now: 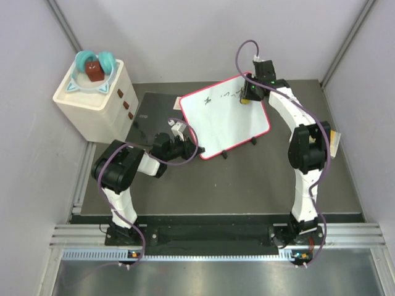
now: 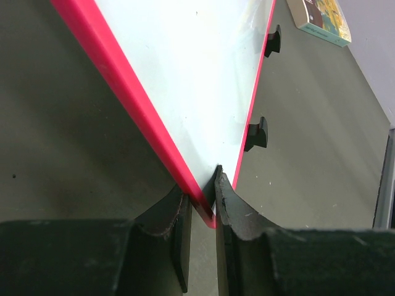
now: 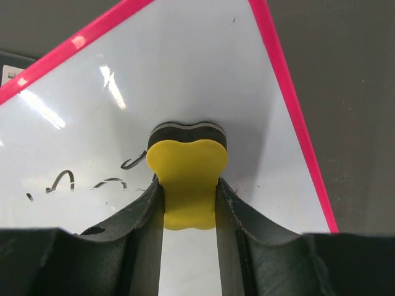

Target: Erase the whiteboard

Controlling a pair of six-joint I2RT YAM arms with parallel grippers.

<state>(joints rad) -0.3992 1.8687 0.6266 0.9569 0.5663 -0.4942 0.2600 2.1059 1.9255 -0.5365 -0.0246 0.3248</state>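
Note:
The whiteboard (image 1: 225,117), white with a thin red frame, lies tilted in the middle of the table, black scribbles (image 1: 223,95) near its far edge. My left gripper (image 1: 185,148) is shut on the board's near left corner (image 2: 208,206), one finger on each side of the red frame. My right gripper (image 1: 249,94) is at the far right part of the board, shut on a yellow eraser (image 3: 188,182) with a black felt base that rests on the white surface. Scribbles (image 3: 92,182) sit just left of the eraser.
A dark grey slab (image 1: 151,117) lies left of the board, partly under it. A white drawer box (image 1: 92,102) with teal cat-ear headphones and a small brown box on top stands at the far left. A book (image 2: 321,18) lies by the right arm. Black feet (image 2: 256,132) stick out along the board's near edge.

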